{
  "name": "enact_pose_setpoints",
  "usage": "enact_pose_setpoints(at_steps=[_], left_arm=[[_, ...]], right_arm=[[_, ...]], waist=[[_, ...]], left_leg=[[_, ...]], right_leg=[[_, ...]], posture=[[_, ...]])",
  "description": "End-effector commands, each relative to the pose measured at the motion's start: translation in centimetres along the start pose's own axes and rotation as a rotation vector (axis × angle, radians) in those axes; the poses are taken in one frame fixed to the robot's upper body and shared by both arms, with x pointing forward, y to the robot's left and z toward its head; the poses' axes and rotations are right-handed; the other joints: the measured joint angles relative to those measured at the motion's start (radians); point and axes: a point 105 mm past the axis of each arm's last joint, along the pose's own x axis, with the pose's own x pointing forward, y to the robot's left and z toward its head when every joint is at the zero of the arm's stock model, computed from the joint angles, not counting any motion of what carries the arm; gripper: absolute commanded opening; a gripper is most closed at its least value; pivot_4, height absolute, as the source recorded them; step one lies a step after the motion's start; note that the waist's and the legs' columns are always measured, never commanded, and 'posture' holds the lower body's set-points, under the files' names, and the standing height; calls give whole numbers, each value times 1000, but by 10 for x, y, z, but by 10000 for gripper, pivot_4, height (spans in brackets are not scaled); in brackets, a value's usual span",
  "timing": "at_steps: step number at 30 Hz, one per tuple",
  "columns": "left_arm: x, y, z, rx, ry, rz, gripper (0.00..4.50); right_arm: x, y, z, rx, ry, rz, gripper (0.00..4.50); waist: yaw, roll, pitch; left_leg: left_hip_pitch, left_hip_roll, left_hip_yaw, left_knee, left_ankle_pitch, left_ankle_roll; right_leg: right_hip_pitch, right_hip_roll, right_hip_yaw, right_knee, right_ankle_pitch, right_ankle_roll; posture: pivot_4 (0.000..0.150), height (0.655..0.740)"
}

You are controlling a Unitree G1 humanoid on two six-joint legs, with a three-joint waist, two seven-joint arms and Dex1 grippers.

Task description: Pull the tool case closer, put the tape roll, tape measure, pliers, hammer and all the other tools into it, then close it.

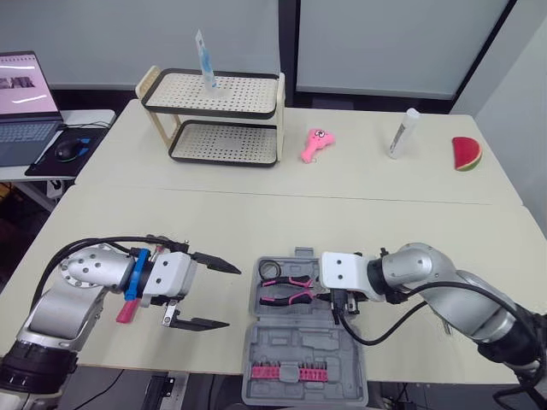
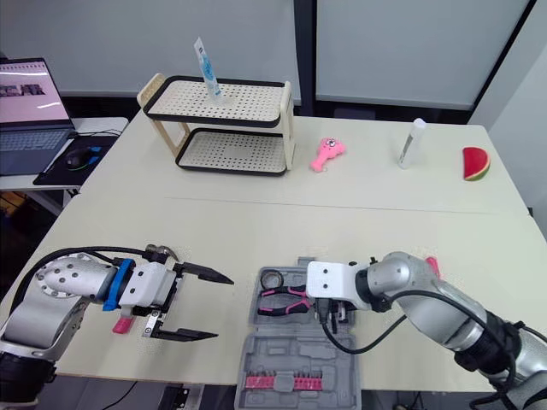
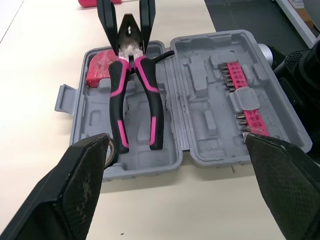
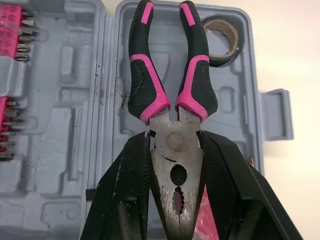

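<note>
Abutting cream tables (image 1: 282, 226) hold the tool case (image 1: 308, 342) (laptop (image 1: 26, 102) beside)

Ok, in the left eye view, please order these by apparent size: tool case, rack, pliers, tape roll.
1. tool case and rack: similar in area, and the case is nearer the camera, so I leave them unranked.
2. pliers
3. tape roll

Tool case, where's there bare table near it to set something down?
Widest bare patch: the table between the rack and the tool case. A narrow strip lies between the open left gripper and the case. Crowded in the case's far half: pliers, tape roll, right gripper gripping the pliers.
</note>
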Motion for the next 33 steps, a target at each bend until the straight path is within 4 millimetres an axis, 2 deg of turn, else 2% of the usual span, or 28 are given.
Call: enact_pose_setpoints(at_steps=[1, 20, 26, 27, 28, 33], left_arm=[[-5, -2, 5, 43, 10, 0, 45000], [1, -1, 5, 52, -6, 17, 45000], [2, -1, 4, 58, -11, 20, 45000], [3, -1, 4, 57, -12, 21, 45000], [3, 0, 3, 56, -13, 23, 45000], [2, 0, 3, 51, -18, 37, 45000]], right_arm=[[3, -6, 8, -52, -18, -17, 12427], [21, 3, -3, -38, -14, 33, 12427], [22, 5, 2, 22, -47, 43, 12427], [21, 4, 2, 20, -46, 42, 19503], [20, 2, 2, 18, -45, 32, 20454], [7, -9, 11, 5, -86, -9, 31225]], waist=[[-1, 0, 0], [-1, 0, 0], [-3, 0, 0], [-4, 0, 0], [-4, 0, 0], [-3, 0, 0]], left_leg=[[0, 0, 0, 0, 0, 0], [0, 0, 0, 0, 0, 0], [1, 0, 0, 0, 0, 0], [1, 0, 0, 0, 0, 0], [1, 0, 0, 0, 0, 0], [1, 0, 0, 0, 0, 0]], right_leg=[[0, 0, 0, 0, 0, 0], [0, 0, 0, 1, 0, 0], [0, 1, 0, 2, 0, 0], [0, 1, 0, 2, 0, 0], [0, 1, 0, 2, 0, 0], [0, 1, 0, 2, 0, 0]], posture=[[1500, 7350], [1500, 7350], [1500, 7350], [1500, 7350], [1500, 7350], [1500, 7350]])
